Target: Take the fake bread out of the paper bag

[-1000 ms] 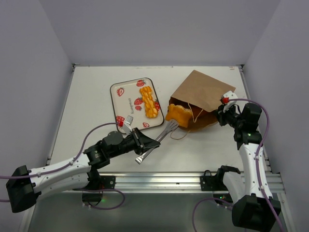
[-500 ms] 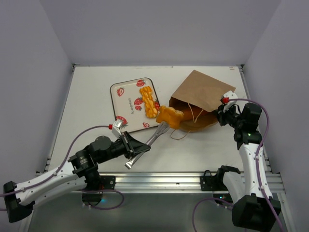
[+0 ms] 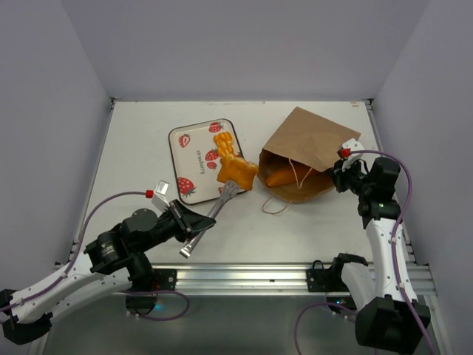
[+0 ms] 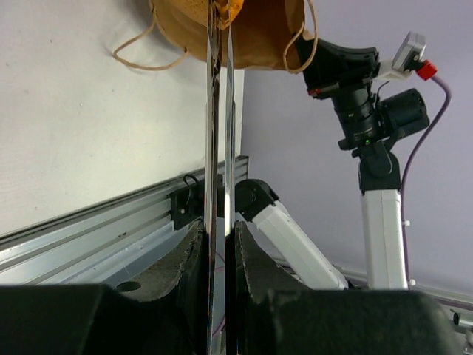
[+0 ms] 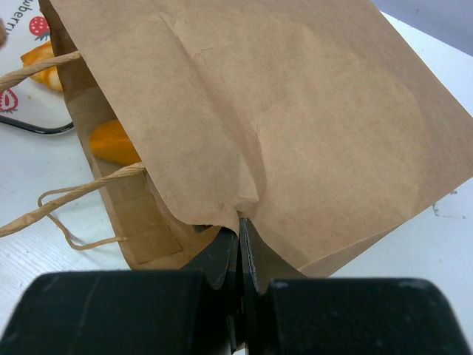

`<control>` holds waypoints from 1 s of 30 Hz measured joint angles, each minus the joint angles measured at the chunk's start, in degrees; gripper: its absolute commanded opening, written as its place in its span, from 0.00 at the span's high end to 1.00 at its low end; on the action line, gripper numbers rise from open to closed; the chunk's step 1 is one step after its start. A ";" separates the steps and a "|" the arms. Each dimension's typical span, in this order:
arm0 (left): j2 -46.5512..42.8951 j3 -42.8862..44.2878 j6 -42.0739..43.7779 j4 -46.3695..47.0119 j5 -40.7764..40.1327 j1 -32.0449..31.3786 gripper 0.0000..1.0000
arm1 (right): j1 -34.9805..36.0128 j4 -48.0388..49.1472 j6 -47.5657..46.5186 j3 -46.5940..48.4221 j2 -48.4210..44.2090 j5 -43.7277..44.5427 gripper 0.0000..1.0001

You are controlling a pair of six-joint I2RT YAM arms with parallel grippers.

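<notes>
The brown paper bag (image 3: 314, 144) lies on its side with its mouth facing left. My right gripper (image 3: 338, 174) is shut on the bag's upper edge (image 5: 239, 222), holding the mouth open. An orange fake bread (image 3: 279, 178) lies inside the bag (image 5: 111, 140). My left gripper (image 3: 196, 224) is shut on silver metal tongs (image 3: 216, 211), which run up between its fingers (image 4: 219, 233). The tong tips pinch a golden fake bread (image 3: 237, 171) held over the right edge of the strawberry tray (image 3: 188, 151). A braided fake bread (image 3: 222, 142) lies on the tray, partly hidden by the held one.
The bag's twisted handles (image 3: 275, 205) trail onto the table in front of its mouth. The metal rail (image 3: 244, 277) runs along the near edge. Grey walls close in the table on three sides.
My left arm has drawn back to the left, carrying the tongs and the golden bread from the bag's mouth to the tray's right edge. The right gripper and bag have not moved.
</notes>
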 measured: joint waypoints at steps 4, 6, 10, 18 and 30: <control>-0.15 2.97 0.74 -3.28 -3.10 0.00 1.00 | 0.00 0.00 0.00 0.00 0.02 0.02 1.00; -0.20 3.17 0.79 -4.46 -4.92 0.00 1.00 | 0.00 0.00 0.00 0.00 0.02 0.00 1.00; 0.15 3.17 0.81 -6.60 -8.68 0.00 1.00 | 0.00 0.00 0.00 0.00 0.00 0.00 1.00; 12.98 8.46 4.63 -5.16 -11.93 4.70 1.00 | 0.00 0.02 0.02 0.00 -0.02 0.00 1.00; 29.24 9.40 11.76 8.26 2.60 31.82 1.00 | -0.22 0.00 0.00 0.00 -0.28 -0.02 1.00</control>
